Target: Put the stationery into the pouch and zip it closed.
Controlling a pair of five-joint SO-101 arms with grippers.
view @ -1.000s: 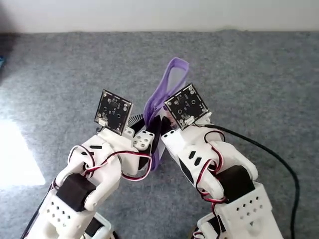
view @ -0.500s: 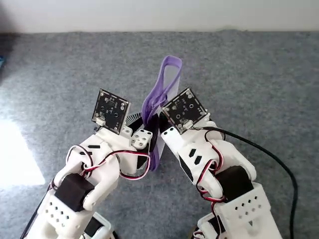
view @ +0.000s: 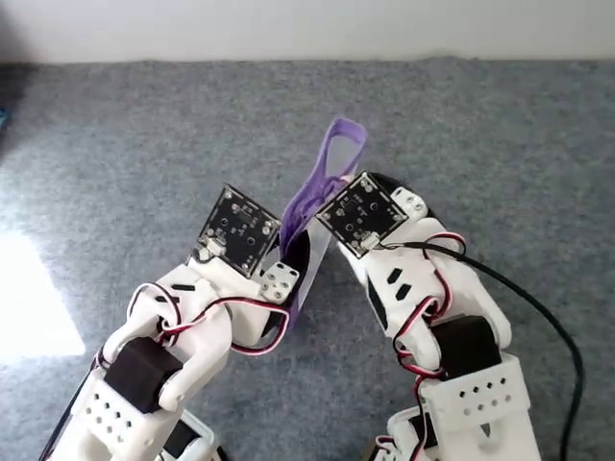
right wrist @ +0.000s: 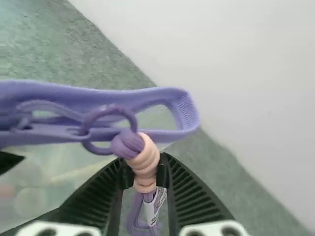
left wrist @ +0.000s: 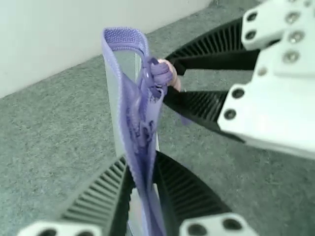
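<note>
Grey felt table point(view: 115, 144), white wall point(view: 288, 29); left tool point(left wrist: 142, 169) pinches the pouch point(left wrist: 129, 83), right tool point(right wrist: 143, 173) its pull point(right wrist: 145, 160)

No legible text, number, brand or sign found in any view. One item noted: a small white tag point(right wrist: 149, 208) hangs under the pink bead point(right wrist: 146, 172) of the zip pull point(right wrist: 127, 142), between the fingers of the right gripper point(right wrist: 142, 163). It bears faint dark marks, too small to read.
</note>
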